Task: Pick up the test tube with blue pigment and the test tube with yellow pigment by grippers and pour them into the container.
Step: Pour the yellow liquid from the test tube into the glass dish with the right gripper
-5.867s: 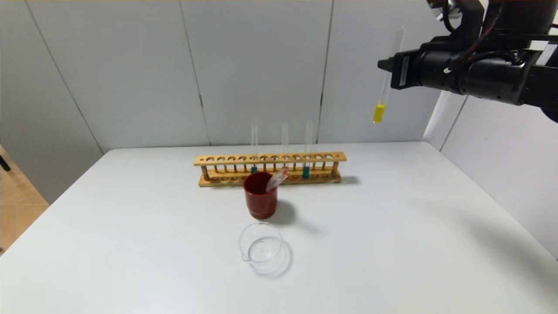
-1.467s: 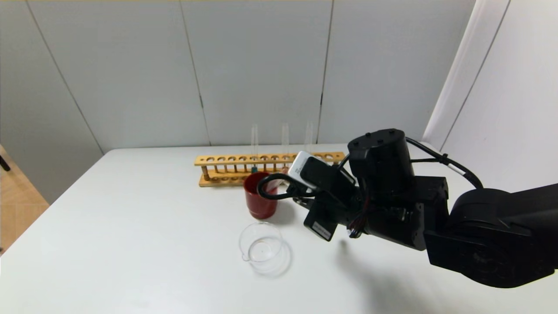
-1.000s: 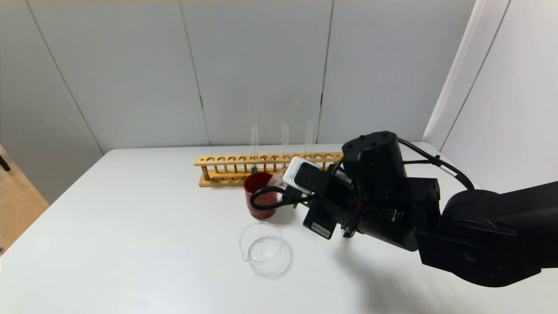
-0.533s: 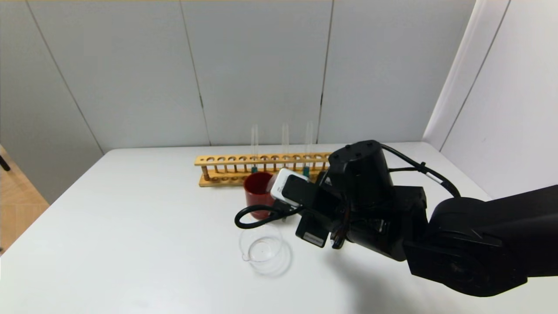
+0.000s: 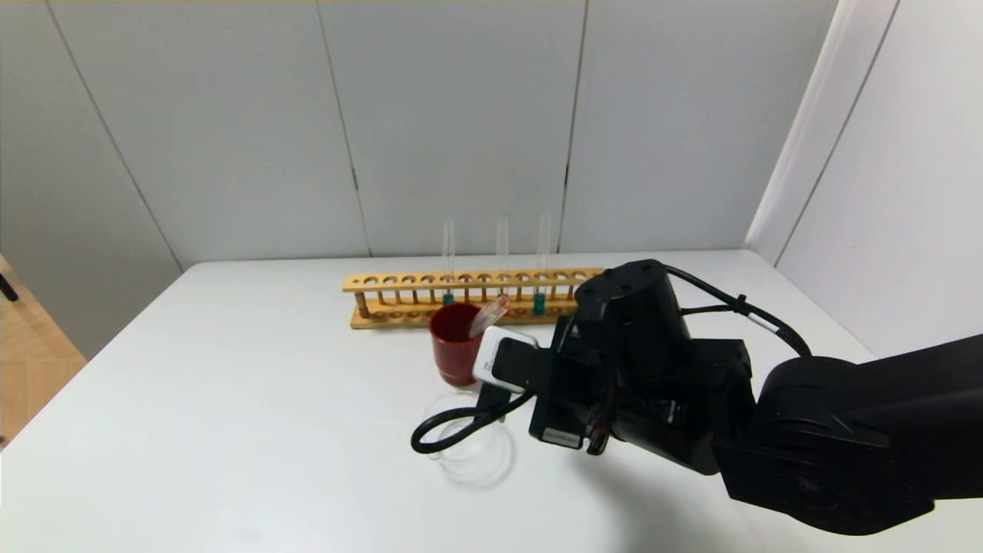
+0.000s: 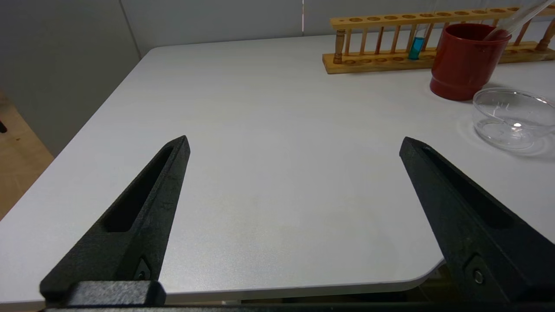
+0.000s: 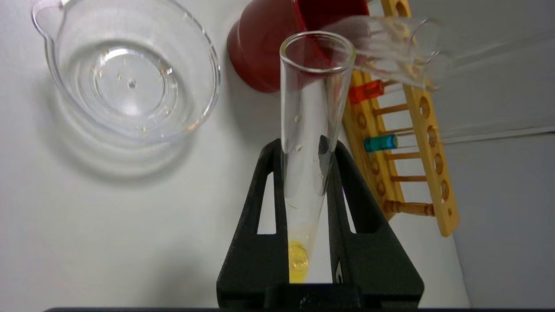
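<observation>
Yellow tube (image 7: 310, 130) is clamped between the fingers (image 7: 347, 203) of the right claw (image 7: 303, 149), held over the table (image 5: 230, 430) toward the front-middle. The yellow liquid sits at the tube's closed end, back by the claw's base; the open mouth points away from the claw and lies beside the dish (image 7: 125, 71), not over it. In the head view the claw itself is hidden behind the right arm's wrist (image 5: 637, 369), which hangs just right of the dish (image 5: 465, 445).

Dish is clear, with a small spout, standing on the table just in front of the red cup (image 5: 457, 342). A clear tube (image 5: 488, 316) leans out of the cup.

Blue tube (image 5: 540, 265) stands upright in the wooden rack (image 5: 399, 296) along the table's back edge, right of centre in the rack. Two more tubes stand in the rack: one with a smaller blue portion (image 5: 448, 261) and one with red-orange liquid (image 7: 366, 91).

Left claw (image 6: 295, 145) is wide open, gripping nothing, low at the front-left edge of the table, well apart from the dish (image 6: 511, 117).
</observation>
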Controlling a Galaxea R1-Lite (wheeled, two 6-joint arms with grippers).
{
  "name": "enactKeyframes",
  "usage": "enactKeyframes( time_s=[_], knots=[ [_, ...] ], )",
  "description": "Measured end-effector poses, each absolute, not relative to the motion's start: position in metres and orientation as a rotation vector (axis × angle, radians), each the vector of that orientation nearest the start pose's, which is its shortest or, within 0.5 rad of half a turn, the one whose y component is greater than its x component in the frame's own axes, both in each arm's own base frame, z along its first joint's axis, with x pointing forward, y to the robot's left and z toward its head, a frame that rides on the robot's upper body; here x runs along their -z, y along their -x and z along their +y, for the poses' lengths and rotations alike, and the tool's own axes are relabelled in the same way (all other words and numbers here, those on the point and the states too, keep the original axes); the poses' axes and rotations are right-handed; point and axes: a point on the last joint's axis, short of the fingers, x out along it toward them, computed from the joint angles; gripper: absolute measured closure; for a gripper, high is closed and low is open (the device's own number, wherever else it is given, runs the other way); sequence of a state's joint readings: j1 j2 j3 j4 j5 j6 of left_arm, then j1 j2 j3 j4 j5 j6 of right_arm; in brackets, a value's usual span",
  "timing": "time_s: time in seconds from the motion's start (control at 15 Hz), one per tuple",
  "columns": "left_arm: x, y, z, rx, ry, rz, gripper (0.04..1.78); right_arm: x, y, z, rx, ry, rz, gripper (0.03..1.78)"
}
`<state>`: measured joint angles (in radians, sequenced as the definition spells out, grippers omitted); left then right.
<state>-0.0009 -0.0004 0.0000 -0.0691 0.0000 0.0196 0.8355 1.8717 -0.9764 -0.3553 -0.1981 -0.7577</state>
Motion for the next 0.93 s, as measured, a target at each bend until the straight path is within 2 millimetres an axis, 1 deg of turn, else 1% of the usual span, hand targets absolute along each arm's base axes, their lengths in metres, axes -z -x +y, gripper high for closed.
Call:
enactKeyframes(
  time_s=[0.53,0.93],
  knots=[
    [-0.083,0.023,0.000,0.000,-0.020,-0.069,0.11,-0.143,-0.235,0.248,-0.823,1.205,0.220,1.53],
    [-0.083,0.023,0.000,0.001,-0.020,-0.070,0.11,-0.147,-0.242,0.262,-0.813,1.243,0.198,1.53]
  ],
)
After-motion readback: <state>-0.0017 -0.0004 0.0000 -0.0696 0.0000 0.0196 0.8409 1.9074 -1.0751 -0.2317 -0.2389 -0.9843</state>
